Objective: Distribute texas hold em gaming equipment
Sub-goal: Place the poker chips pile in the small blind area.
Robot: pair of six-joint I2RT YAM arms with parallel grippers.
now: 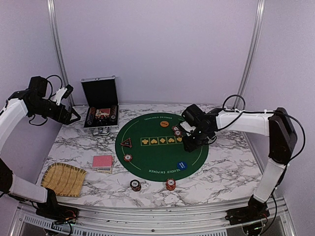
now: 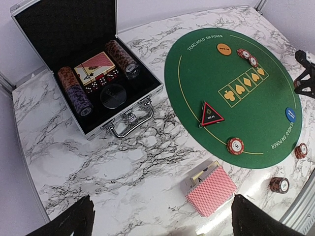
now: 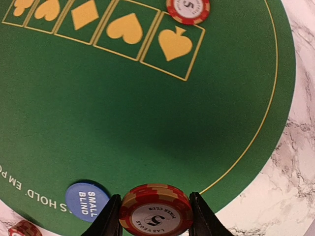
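Note:
My right gripper (image 3: pixel 156 219) is shut on a red and orange poker chip (image 3: pixel 156 211) marked 5 and holds it just above the green round mat (image 1: pixel 160 147), near the mat's right side (image 1: pixel 190 142). A blue small-blind button (image 3: pixel 87 199) lies on the mat left of the held chip. Another red chip (image 3: pixel 188 10) rests by the spade mark. A red-backed card deck (image 2: pixel 211 191) lies on the marble left of the mat. My left gripper (image 1: pixel 70 105) hangs open, high over the table's far left, its dark fingers (image 2: pixel 69 221) wide apart with nothing between them.
An open silver case (image 2: pixel 88 73) with chips and cards stands at the back left. A woven straw tray (image 1: pixel 64 179) sits at the front left. Loose chips lie at the mat's near edge (image 1: pixel 128 158) and on the marble (image 1: pixel 135 185) (image 1: pixel 170 185). A triangular marker (image 2: pixel 210 115) lies on the mat.

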